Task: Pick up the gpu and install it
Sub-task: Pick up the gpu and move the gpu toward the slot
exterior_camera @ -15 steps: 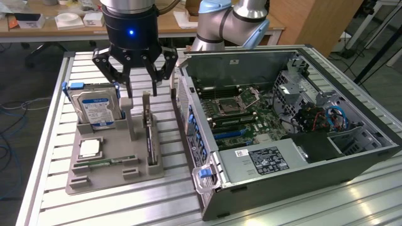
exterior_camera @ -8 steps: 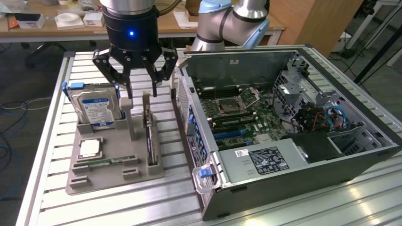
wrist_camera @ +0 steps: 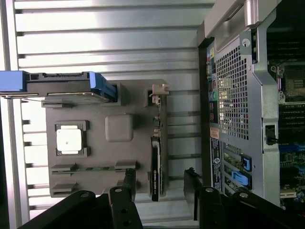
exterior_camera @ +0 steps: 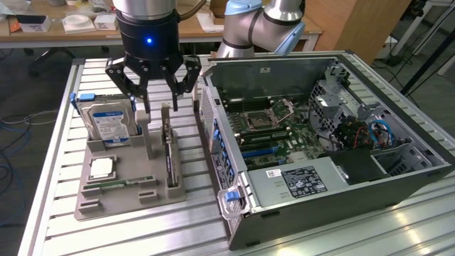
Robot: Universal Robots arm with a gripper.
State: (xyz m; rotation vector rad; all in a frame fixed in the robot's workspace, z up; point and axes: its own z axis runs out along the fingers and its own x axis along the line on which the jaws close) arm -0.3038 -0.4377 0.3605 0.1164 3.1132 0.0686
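Lab: slatted aluminium bench, desk

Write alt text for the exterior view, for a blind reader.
An open gripper hangs just above the gpu, which stands on edge in a grey holder. A hard drive stands in the same holder; an open computer case lies at the exterior view's right.

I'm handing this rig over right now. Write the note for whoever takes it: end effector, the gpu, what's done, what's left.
The end effector is open and holds nothing. It hangs just above the gpu, with one finger on each side of the card's line.
The gpu stands on edge in its slot in the grey holder, beside the open computer case.
Done: the approach only; the card is not gripped.
Left: the pick-up and the install.
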